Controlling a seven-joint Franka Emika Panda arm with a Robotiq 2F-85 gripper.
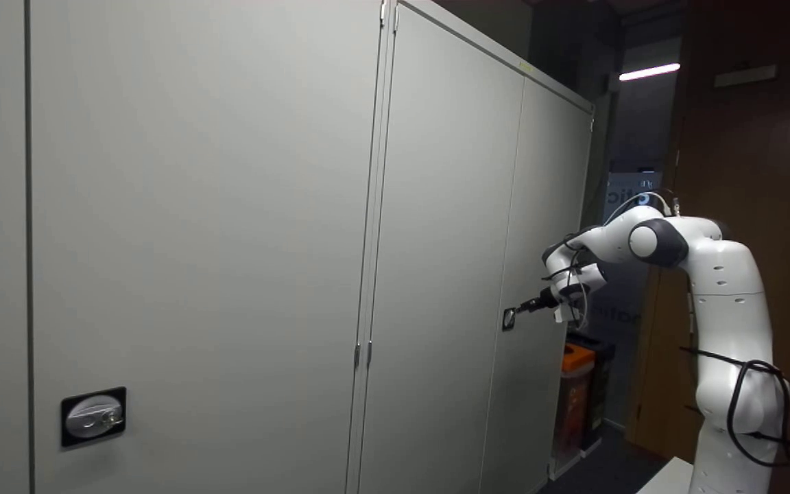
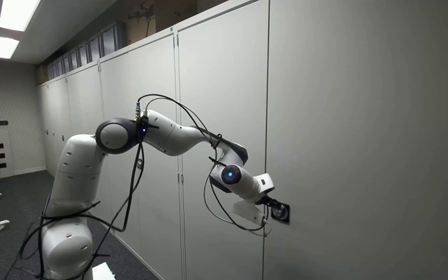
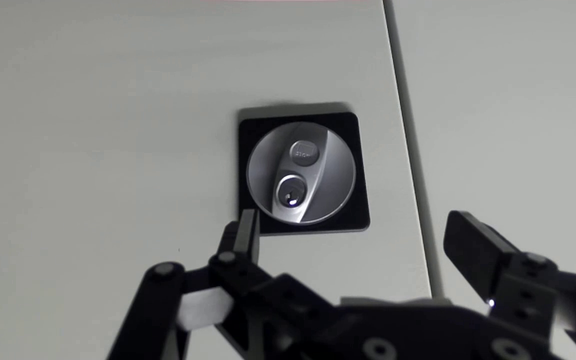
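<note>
Round silver metallic handle point(image 3: 299, 172) on square black plate point(image 3: 346, 125), pale-grey cabinet door point(image 2: 364, 128), right of its seam point(image 2: 266, 116) in both exterior views; black two-fingered gripper point(image 3: 353, 215) stands near, jaws spread, empty; seemingly alignment step, next calling for centring over handle

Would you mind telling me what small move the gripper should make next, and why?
I'd probably shift the gripper slightly toward the left of the wrist view: its jaws stand open, and the knob appears left of the middle between the fingers.
</note>
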